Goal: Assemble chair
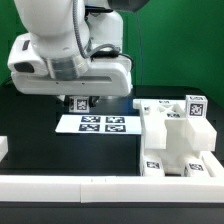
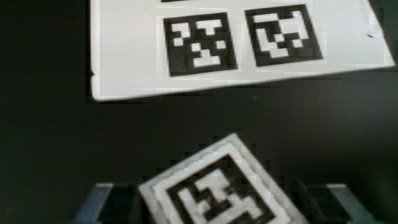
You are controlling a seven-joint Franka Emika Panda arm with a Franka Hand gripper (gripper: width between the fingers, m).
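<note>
Exterior view: the white Franka Panda arm [image 1: 70,55] reaches down from the upper part of the scene, its broad wrist housing level over the black table [image 1: 35,140]. The two-finger gripper [image 1: 79,103] points down at a slant, just above the thin flat white marker board [image 1: 97,124]. A small white tagged part [image 1: 79,102] sits between the fingers, its black-and-white square marker facing the camera.

Wrist view: the same tagged part [image 2: 217,185] fills the space between the two dark fingertips [image 2: 103,203], turned diagonally, with a fingertip at each side; the jaws appear clamped on it, though the contact faces themselves are hidden. Beyond it lies the marker board [image 2: 134,50], two of its square tags fully visible. The part is clear of the board.

The partly built chair of chunky white plastic blocks and slabs [image 1: 180,140] stands on the table at the exterior view's right, near the board but well apart from the gripper. Several of its faces carry square tags.

Markings: only black-and-white square fiducial patterns are visible; no legible lettering or brand name can be made out.
</note>
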